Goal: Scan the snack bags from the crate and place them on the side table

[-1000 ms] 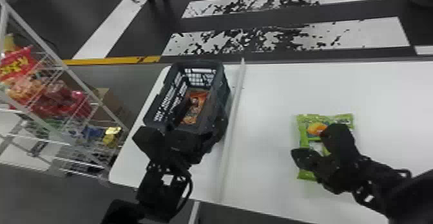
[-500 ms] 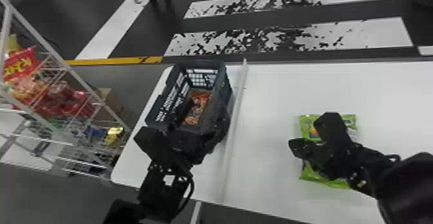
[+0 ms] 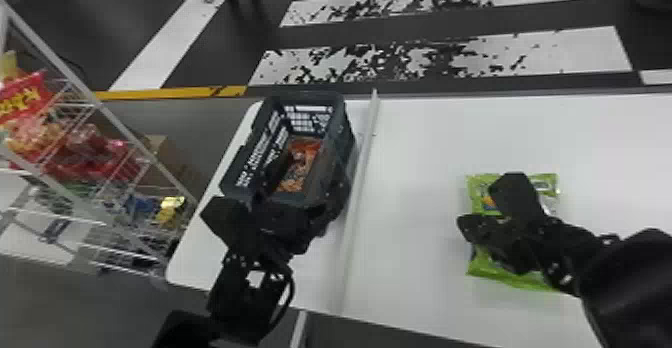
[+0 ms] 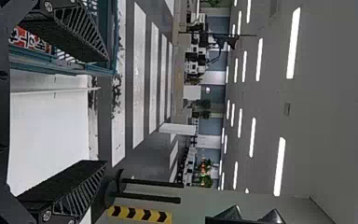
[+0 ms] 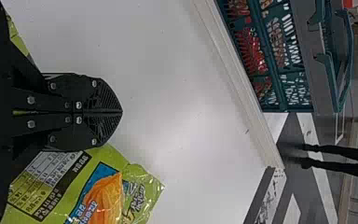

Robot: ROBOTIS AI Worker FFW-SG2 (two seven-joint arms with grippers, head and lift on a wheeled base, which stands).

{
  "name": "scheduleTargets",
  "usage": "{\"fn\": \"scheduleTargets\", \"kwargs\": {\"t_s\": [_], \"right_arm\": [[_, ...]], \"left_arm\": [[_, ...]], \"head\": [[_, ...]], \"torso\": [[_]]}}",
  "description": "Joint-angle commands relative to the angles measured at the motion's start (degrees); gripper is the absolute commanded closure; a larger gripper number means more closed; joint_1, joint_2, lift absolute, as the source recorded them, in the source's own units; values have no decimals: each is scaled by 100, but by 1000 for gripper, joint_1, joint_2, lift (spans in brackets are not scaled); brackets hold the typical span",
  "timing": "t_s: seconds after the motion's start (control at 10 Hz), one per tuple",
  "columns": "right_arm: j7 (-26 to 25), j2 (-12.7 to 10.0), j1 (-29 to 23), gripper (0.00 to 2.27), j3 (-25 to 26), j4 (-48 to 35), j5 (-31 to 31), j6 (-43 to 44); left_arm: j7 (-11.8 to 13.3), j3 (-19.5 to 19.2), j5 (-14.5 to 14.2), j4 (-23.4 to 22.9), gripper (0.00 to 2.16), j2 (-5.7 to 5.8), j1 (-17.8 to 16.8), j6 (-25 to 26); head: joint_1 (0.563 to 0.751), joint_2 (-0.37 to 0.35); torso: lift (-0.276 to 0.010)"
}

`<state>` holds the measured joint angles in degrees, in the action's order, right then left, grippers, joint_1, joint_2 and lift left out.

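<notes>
See the right gripper (image 3: 477,217) over the shiny green plastic snack bag (image 3: 500,267); can make out the fingers pressed together in the right wrist view, with nothing visible between the tips; cannot tell about contact with the bag (dark metal hides the middle of the packet). Find that green bag flat on the white tabletop (image 3: 430,147), to the right of a raised white strip (image 3: 361,172); can spot an orange picture on the wrapper and a small printed chart near the fingers.

Move across the strip to the left gripper (image 3: 277,209), at the near end of the dark blue-green plastic crate (image 3: 240,167); see two black ribbed fingers spread wide, holding nothing. Find the crate upright on the tabletop, just left of the strip, with slotted walls; see an orange snack bag (image 3: 300,164) low inside, partly behind a dark edge.

Go further left to the white wire rack (image 3: 95,99), past the end of the tabletop; notice red, orange and yellow packets on the shelves, and a brown cardboard box (image 3: 167,159) behind. Beyond the far edge, see dark floor (image 3: 430,27) with broad white stripes and a yellow line.
</notes>
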<state>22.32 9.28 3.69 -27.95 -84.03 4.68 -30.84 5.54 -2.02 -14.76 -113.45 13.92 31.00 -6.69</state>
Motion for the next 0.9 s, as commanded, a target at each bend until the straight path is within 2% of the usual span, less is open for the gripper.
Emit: {"fn": "scheduleTargets", "kwargs": {"t_s": [0.0, 0.6, 0.8], "right_arm": [[0, 74, -9, 2256, 79, 1, 33, -23], [71, 566, -62, 2256, 334, -122, -55, -76], [115, 645, -62, 2256, 413, -122, -46, -76]], "left_arm": [[0, 0, 0, 16, 100, -3, -15, -3], [0, 27, 0, 122, 100, -12, -120, 14], [0, 44, 0, 139, 100, -21, -138, 32]], "head": [[695, 293], [695, 223], [695, 195]], "torso": [[-50], [-50], [-50]]}}
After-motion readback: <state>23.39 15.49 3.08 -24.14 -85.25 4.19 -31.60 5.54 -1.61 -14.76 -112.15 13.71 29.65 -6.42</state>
